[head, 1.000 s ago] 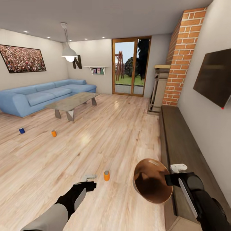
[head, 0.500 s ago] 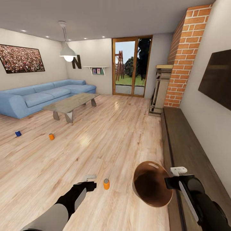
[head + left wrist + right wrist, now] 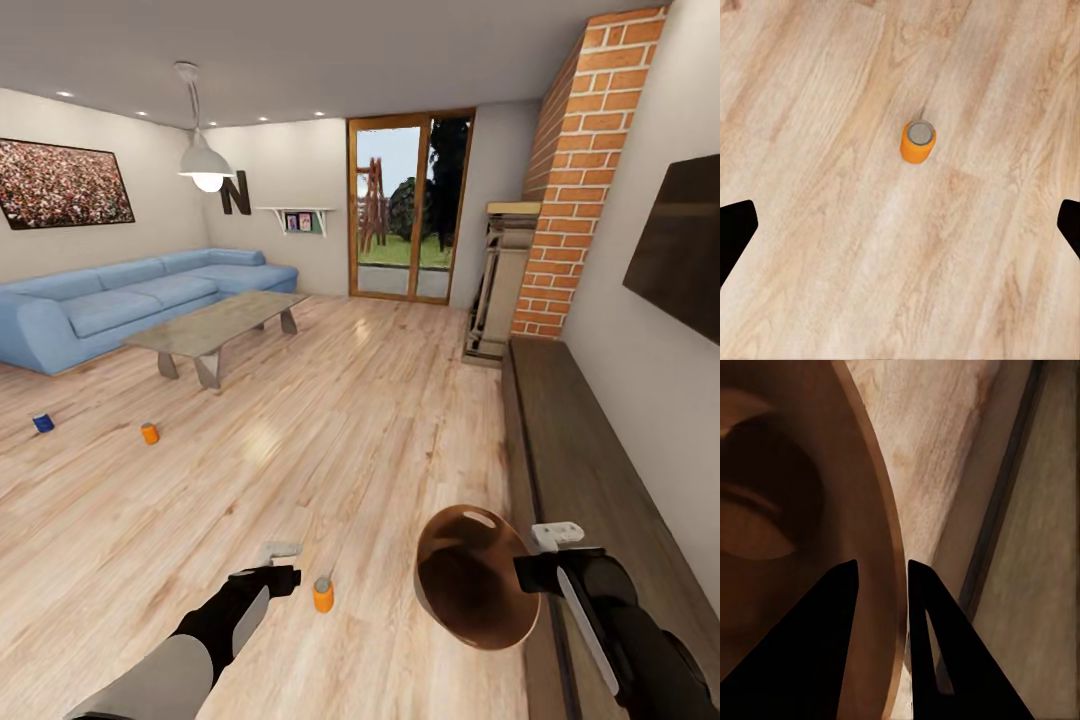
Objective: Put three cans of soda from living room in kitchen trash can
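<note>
Living rm, pale wood-plank floor [image 3: 400,400]: I have the R gripper [image 3: 522,577] clamped on the rim of the round tapered bin w/ brown wood-toned inside [image 3: 470,580], one finger inside the wall, one outside, bin tilted w/ its mouth toward me. L gripper [image 3: 283,566] hangs w/ fingers spread wide above the floor, near orange drink can w/ silvery top [image 3: 322,594] upright just beside it. Second orange can [image 3: 150,433] and blue can [image 3: 43,424] stand well apart from me, in front of the long light-blue corner sofa [image 3: 120,305] and grey-brown-topped low table [image 3: 215,325].
</note>
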Available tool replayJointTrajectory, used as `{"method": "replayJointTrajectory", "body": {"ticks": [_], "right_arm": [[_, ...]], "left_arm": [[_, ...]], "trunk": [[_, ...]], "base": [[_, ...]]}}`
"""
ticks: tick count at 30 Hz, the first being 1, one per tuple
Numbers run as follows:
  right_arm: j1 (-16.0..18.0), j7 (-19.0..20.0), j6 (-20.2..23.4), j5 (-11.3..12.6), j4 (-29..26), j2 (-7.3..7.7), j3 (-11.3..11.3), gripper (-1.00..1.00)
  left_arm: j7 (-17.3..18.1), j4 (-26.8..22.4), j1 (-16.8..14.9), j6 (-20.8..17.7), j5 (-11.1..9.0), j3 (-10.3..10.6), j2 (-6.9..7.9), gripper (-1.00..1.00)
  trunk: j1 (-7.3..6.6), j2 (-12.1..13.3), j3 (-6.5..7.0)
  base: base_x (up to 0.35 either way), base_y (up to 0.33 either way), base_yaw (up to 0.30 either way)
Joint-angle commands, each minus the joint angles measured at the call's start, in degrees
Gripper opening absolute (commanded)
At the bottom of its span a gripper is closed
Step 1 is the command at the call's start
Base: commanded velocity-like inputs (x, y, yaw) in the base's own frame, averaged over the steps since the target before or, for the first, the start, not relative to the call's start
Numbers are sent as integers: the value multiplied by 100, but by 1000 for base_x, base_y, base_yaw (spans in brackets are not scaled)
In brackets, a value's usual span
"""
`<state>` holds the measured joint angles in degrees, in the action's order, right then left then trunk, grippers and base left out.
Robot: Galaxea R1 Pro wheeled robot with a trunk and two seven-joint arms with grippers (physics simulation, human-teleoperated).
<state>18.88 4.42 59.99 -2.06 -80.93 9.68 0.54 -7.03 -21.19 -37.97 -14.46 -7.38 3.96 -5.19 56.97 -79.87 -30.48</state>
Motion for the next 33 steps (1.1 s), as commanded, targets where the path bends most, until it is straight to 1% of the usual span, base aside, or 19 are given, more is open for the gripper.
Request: {"method": "replayJointTrajectory", "body": {"ticks": [1,5,19,26,33], "right_arm": [[2,7,1,93,-2,0,-5,-100],[2,7,1,92,-2,-5,-9,-100],[2,7,1,92,-2,-8,-16,-100],[2,7,1,89,-2,-9,-18,-100],[2,7,1,92,-2,-10,-15,-100]], "left_arm": [[0,0,0,2,0,0,0,100],[0,0,0,5,0,0,0,100],[0,0,0,13,0,0,-2,100],[0,0,0,13,0,0,0,100],[0,0,0,16,0,0,0,100]], "trunk": [[0,0,1],[0,0,1],[0,0,1],[0,0,1],[0,0,1]], "base": [[136,-6,0],[159,-15,0],[221,-102,0],[146,-26,0],[214,-3,0]]}}
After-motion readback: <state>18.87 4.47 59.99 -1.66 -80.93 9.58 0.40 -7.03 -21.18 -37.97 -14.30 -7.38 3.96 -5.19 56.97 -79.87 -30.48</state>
